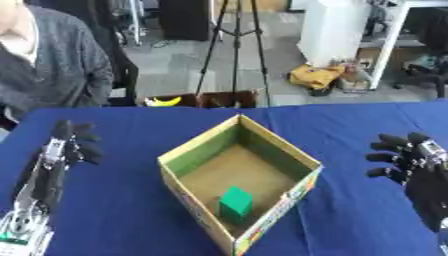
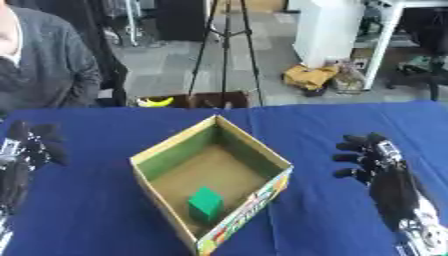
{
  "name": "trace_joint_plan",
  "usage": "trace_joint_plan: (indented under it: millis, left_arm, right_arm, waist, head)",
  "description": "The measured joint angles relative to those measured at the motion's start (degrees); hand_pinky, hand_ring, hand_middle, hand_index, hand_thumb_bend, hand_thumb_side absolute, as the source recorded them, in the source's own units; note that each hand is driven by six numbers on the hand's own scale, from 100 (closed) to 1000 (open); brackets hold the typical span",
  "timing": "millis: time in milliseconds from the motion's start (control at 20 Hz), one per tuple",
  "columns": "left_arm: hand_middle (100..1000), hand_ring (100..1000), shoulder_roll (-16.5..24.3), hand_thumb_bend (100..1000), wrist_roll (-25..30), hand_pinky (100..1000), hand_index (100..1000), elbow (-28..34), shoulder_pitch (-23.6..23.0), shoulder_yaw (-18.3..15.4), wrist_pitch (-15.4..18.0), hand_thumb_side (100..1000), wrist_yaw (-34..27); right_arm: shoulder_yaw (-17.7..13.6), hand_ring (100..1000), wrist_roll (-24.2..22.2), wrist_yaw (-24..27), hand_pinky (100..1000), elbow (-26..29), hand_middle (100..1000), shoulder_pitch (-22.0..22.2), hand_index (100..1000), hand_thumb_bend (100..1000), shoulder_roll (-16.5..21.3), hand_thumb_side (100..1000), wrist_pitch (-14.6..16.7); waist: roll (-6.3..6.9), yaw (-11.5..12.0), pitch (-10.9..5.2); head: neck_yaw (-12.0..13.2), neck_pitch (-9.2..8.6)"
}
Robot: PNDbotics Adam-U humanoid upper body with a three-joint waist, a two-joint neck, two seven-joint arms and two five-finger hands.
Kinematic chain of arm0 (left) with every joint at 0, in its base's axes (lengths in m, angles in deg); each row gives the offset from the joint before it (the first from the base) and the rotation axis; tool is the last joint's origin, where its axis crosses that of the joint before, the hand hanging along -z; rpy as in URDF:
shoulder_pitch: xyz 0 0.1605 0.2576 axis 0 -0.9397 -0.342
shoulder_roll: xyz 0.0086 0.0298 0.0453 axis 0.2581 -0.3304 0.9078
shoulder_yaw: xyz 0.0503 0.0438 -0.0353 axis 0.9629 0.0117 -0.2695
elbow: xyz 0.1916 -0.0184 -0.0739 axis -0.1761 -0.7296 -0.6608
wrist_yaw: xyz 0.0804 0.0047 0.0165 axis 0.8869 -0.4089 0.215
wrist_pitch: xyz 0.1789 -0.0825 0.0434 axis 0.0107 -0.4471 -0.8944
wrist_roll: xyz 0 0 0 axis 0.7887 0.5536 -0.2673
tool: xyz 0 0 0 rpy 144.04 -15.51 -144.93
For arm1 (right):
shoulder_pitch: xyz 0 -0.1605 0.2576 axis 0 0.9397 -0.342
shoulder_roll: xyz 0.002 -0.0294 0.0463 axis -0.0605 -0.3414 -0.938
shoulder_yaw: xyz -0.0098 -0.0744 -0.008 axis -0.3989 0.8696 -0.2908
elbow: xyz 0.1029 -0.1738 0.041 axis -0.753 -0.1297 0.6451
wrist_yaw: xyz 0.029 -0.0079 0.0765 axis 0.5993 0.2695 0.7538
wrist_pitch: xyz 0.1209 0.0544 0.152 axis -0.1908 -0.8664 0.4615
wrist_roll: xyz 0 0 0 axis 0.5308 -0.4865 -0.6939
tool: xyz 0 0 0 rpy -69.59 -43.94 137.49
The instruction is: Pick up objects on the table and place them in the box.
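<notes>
An open cardboard box [image 1: 300, 154] stands in the middle of the blue table, turned corner-on toward me. A green cube [image 1: 235, 202] lies inside it, near the front corner. My left hand [image 1: 72, 142] hovers over the table to the left of the box, fingers relaxed and holding nothing. On the other side, my right hand [image 2: 372, 157] is also open and empty, fingers pointing toward the box. Neither hand touches the box.
The blue tablecloth [image 1: 122, 200] covers the whole table. A person in a grey sweater sits at the far left edge. Beyond the far edge stand a tripod and a brown bin holding a yellow thing [image 1: 164, 101].
</notes>
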Motion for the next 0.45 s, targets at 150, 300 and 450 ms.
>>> trace_joint_plan:
  millis: [150, 300, 450]
  left_arm:
    - [585, 541, -0.29, 585, 0.07, 520, 789, 0.49, 0.00, -0.19, -0.13, 954, -0.04]
    - [579, 538, -0.30, 571, 0.11, 520, 794, 0.77, -0.02, -0.23, -0.18, 945, -0.09]
    - [569, 532, -0.32, 569, 0.51, 519, 801, 1.08, -0.09, -0.23, -0.23, 936, -0.14]
  right_arm:
    - [-0.29, 717, 0.29, 0.02, 574, 0.00, 717, 0.09, 832, 100, 0.00, 1000, 0.06]
    - [-0.31, 717, 0.36, 0.02, 574, 0.00, 717, 0.16, 833, 100, 0.00, 1000, 0.02]
    - [-0.31, 717, 0.38, 0.03, 574, 0.00, 717, 0.17, 833, 100, 0.00, 1000, 0.00]
  waist:
    - [-0.04, -0.01, 0.01]
    - [-0.06, 0.02, 0.01]
    - [-0.03, 0.02, 0.01]
  head:
    - [-0.01, 0.02]
    - [0.13, 0.02]
    - [0.14, 0.02]
